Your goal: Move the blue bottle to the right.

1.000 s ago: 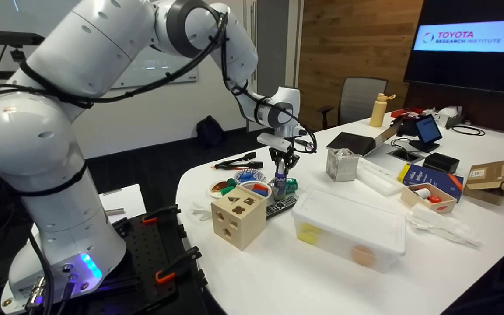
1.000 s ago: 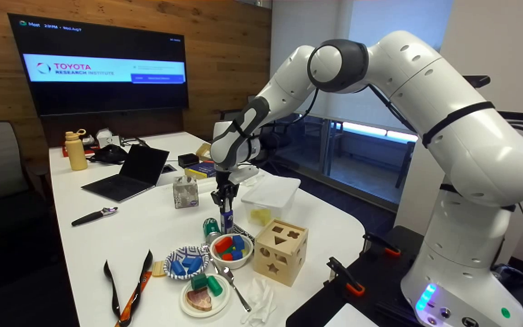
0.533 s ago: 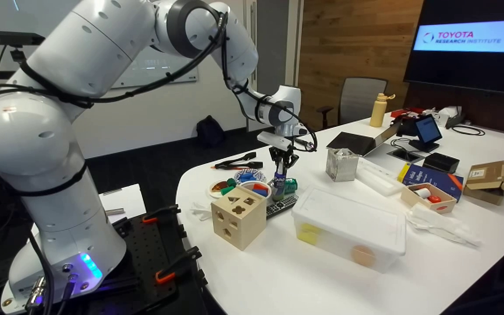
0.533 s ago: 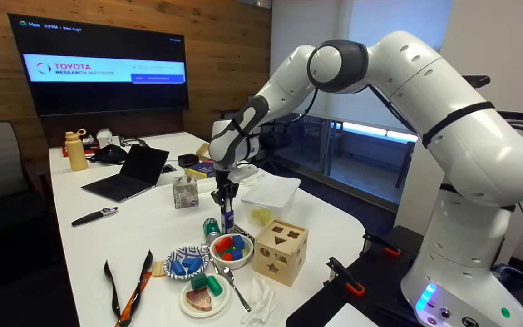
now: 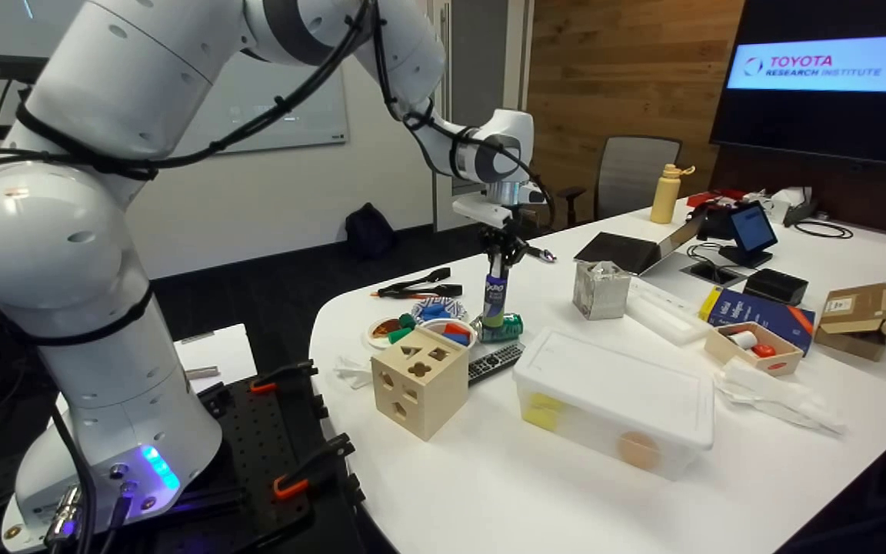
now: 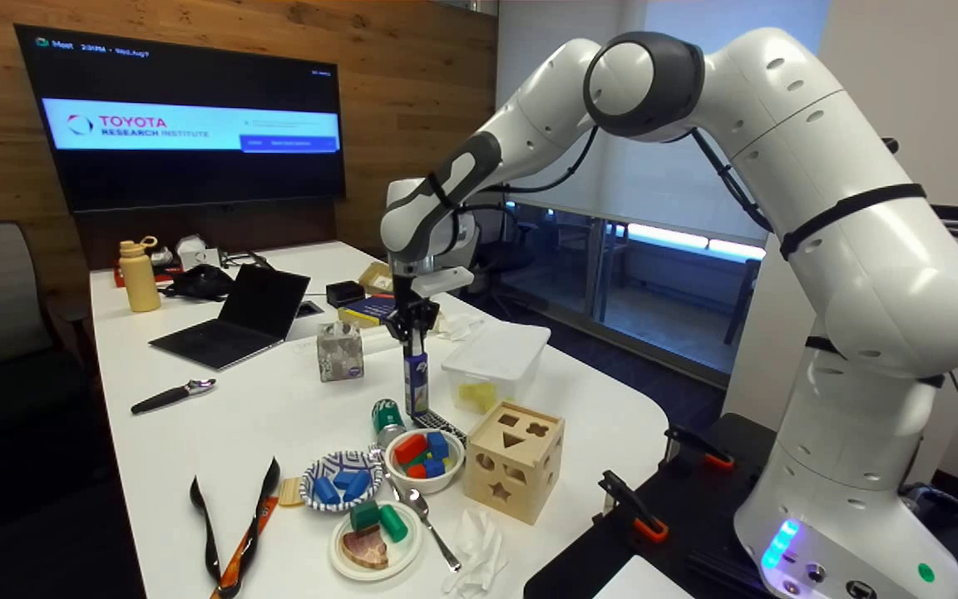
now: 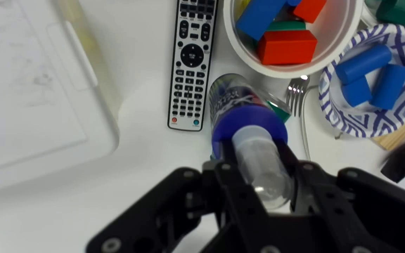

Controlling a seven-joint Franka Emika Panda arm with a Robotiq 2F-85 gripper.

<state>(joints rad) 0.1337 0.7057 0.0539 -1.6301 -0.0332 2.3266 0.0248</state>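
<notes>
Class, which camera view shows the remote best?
The wrist view: it looks down on the remote, its buttons clear, though the frame cuts off one end. Both exterior views show it smaller and at a slant, the buttons tiny.

Clear plastic glinting there, cap on blue bottle! Hand matt, cube box smooth wood, fork gleaming metal, bench smooth.

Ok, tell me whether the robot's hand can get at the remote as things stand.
Probably not: the hand is closed on the top of the blue bottle. Nothing appears to lie on the remote, so with the blue bottle set aside it looks reachable.
</notes>
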